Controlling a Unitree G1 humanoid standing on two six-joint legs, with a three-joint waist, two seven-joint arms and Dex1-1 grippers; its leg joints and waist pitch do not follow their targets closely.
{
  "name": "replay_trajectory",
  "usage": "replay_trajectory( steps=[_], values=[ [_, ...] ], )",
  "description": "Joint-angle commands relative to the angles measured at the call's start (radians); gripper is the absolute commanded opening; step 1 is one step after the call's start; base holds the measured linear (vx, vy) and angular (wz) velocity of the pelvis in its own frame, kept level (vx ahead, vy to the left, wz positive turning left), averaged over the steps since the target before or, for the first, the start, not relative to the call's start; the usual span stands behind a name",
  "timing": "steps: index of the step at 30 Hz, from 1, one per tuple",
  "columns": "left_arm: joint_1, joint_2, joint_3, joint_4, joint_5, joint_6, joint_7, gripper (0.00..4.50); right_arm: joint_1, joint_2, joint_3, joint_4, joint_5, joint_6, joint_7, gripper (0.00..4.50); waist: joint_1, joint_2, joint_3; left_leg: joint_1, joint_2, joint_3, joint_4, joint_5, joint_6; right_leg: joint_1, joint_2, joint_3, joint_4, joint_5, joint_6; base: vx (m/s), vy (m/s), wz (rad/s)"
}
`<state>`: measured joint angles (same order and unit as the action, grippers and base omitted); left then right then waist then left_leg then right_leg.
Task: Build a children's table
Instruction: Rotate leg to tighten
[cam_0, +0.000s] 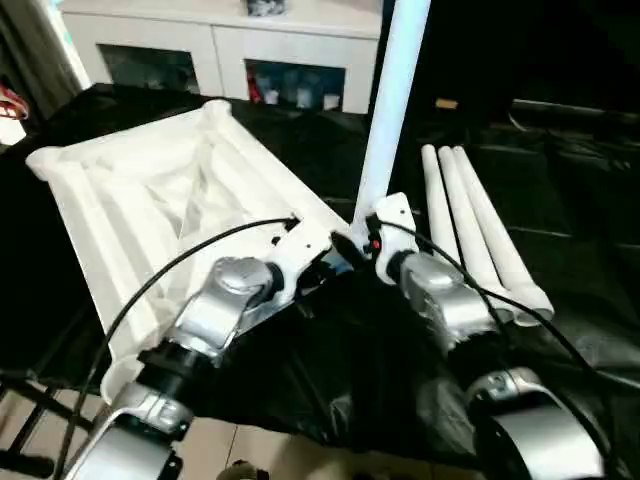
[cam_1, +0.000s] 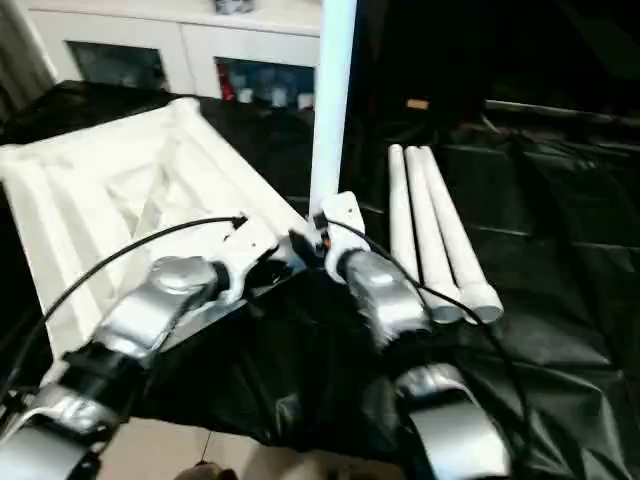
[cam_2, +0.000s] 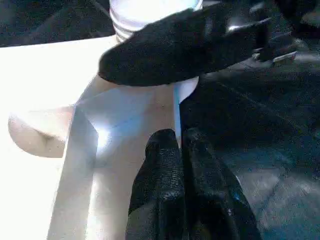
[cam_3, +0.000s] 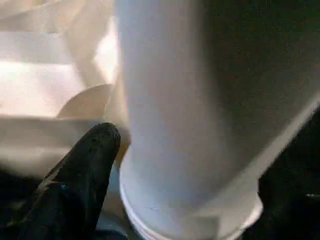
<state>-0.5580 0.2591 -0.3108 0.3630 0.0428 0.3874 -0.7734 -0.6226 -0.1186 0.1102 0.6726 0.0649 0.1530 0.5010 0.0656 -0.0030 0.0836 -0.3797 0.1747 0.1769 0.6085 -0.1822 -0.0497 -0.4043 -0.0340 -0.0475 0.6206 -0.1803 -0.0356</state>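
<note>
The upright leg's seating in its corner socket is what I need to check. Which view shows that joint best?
The right wrist view: the upright leg's ringed base fills it, entering the tabletop corner. The left wrist view shows just the ringed end behind a black finger. Both eye views show the leg standing tall, its base hidden behind the hands.

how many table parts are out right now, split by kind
tabletop: 1
leg standing upright at the tabletop's corner: 1
legs lying side by side on the black cover: 3
total: 5 parts
</note>
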Motion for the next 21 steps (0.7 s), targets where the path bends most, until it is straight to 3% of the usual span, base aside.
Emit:
replay_trajectory(
  steps=[1, 8, 12, 21],
  values=[
    [-0.008, 0.006, -0.009, -0.056, -0.031, -0.054, -0.055, 0.00, 0.023, -0.034, 0.029, -0.067, -0.003, 0.025, 0.084, 3.82, 0.003, 0.012, -0.086, 0.016, 0.056, -0.022, -0.066, -0.145, 0.040, 0.058, -0.105, 0.054, -0.071, -0.119, -0.226, 0.000, 0.000, 0.00],
    [0.010, 0.095, -0.022, -0.074, -0.058, -0.125, -0.219, 0.00, 0.117, -0.198, 0.086, -0.280, 0.042, 0.073, 0.339, 3.82, 0.020, 0.013, -0.085, 0.017, 0.060, -0.022, -0.066, -0.138, 0.054, 0.059, -0.106, 0.054, -0.072, -0.119, -0.215, 0.000, 0.000, 0.00],
    [0.014, 0.118, -0.027, -0.074, -0.061, -0.139, -0.249, 0.00, 0.123, -0.216, 0.089, -0.306, 0.046, 0.089, 0.364, 3.82, 0.020, 0.014, -0.084, 0.019, 0.061, -0.022, -0.067, -0.152, 0.047, 0.055, -0.107, 0.052, -0.075, -0.140, -0.224, 0.000, 0.000, 0.00],
    [0.025, 0.144, -0.030, -0.076, -0.065, -0.156, -0.293, 0.00, 0.137, -0.219, 0.104, -0.347, 0.045, 0.125, 0.397, 3.01, 0.022, 0.012, -0.084, 0.019, 0.062, -0.022, -0.068, -0.147, 0.040, 0.055, -0.112, 0.048, -0.074, -0.152, -0.219, 0.000, 0.000, 0.00]
  ],
)
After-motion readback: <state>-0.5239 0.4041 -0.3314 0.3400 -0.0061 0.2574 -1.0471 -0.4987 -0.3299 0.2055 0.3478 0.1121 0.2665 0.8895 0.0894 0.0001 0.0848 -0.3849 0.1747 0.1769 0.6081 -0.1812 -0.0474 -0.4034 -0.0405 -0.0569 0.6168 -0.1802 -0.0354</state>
